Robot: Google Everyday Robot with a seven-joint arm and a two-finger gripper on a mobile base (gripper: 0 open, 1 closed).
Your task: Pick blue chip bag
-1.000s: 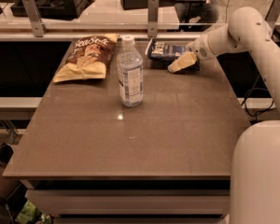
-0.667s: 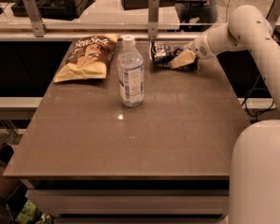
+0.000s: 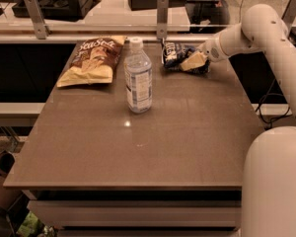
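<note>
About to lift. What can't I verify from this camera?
Camera view: right side of the blue chip bag, covered by the gripper at the far edge of the table.
Whether the bag is held: contact hidden under the gripper.
Near right table corner: blocked by the robot's body.

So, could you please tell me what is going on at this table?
The robot's arm is stretched toward the far right part of the table, with its gripper down on the blue chip bag. The bag looks crumpled and lies on the tabletop, not lifted. A water bottle stands upright to its left, and a larger brown-and-yellow chip bag lies flat at the far left; neither is being touched.
</note>
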